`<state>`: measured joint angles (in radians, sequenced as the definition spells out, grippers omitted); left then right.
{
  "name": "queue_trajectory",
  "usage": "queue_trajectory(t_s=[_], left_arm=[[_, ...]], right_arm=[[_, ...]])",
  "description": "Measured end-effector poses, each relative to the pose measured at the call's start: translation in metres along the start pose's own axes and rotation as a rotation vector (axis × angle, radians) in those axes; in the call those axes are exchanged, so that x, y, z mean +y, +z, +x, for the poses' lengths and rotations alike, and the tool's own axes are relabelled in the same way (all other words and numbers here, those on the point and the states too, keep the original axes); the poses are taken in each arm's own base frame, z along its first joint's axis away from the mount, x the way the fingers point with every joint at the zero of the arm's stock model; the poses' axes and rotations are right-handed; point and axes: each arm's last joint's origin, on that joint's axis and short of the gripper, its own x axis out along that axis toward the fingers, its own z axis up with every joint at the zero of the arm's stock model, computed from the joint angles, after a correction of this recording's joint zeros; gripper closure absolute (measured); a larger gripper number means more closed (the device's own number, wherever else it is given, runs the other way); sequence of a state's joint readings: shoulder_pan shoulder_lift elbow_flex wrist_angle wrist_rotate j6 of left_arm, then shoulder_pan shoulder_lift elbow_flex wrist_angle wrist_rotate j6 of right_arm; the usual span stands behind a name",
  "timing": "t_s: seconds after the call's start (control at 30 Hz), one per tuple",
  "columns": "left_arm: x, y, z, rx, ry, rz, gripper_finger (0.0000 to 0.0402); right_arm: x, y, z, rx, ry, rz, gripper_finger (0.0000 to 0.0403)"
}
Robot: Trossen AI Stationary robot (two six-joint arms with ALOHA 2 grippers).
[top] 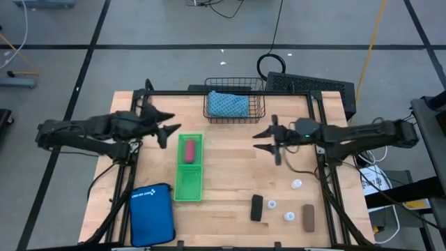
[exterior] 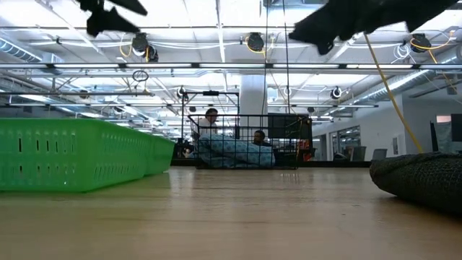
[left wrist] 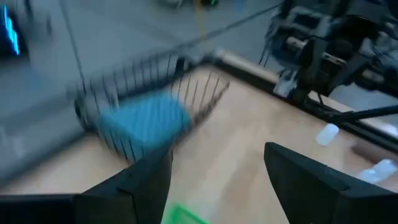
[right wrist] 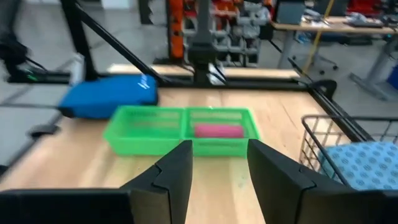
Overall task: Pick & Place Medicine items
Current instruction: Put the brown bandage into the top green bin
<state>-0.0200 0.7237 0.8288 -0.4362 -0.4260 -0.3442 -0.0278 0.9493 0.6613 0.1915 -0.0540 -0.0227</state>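
A pink piece [top: 189, 149] lies in the far compartment of the green tray [top: 175, 187]; the right wrist view shows the same pink piece [right wrist: 218, 130]. A black piece [top: 257, 207], a brown piece [top: 308, 217] and three small white bottles [top: 297, 185] [top: 272, 204] [top: 289, 216] rest on the table at the near right. My left gripper [top: 169, 130] hangs open above the table, just left of the tray's far end. My right gripper [top: 255, 141] hangs open right of the tray, pointing at it. Neither holds anything: left gripper [left wrist: 217, 162], right gripper [right wrist: 219, 155].
A wire basket [top: 235, 115] with a blue patterned thing [top: 227, 104] stands at the far edge. A large blue zip pouch [top: 152, 214] lies at the near left corner. Bare wood lies between the tray and the loose pieces. A dark frame borders the table.
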Motion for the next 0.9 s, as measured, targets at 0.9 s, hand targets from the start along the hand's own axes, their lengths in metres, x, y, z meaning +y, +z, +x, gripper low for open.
queue_trajectory(t_s=[0.9], left_arm=[[0.008, 0.014, -0.022, -0.156, 0.051, 0.326, 0.0140]], right_arm=[[0.036, 0.054, -0.080, -0.482, 0.210, -0.057, 0.0261]])
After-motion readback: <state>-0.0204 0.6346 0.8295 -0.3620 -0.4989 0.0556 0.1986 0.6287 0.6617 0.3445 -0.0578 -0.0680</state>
